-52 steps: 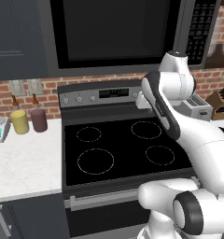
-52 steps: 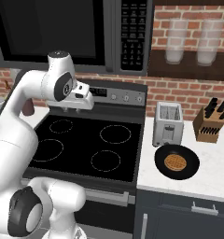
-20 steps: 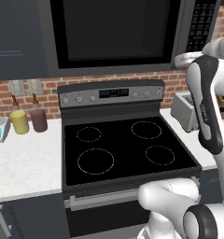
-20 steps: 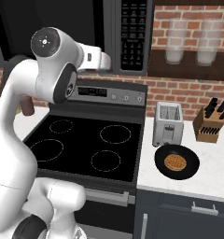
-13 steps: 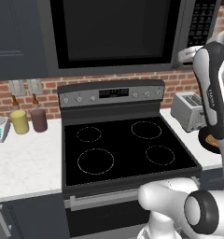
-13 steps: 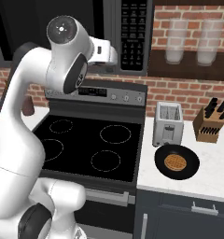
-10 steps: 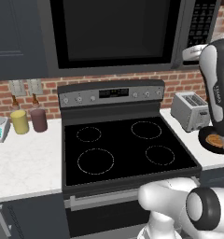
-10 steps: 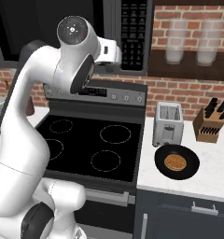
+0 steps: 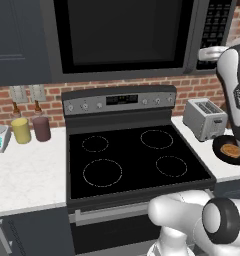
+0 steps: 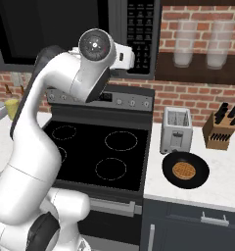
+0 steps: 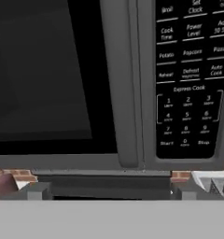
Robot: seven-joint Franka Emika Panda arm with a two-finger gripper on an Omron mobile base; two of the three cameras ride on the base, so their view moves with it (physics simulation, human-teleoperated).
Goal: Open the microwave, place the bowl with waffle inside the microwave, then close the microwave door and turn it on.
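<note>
Up by microwave [image 11: 132,93] handle [image 11: 121,84] | gripper [image 11: 104,193] fully open, empty | door [image 9: 122,35] shut | waffle [image 10: 183,171] in bowl [image 10: 200,164] on counter

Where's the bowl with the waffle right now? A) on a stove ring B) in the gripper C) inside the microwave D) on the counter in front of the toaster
D: the bowl, waffle in it, sits on the counter just in front of the toaster.
</note>
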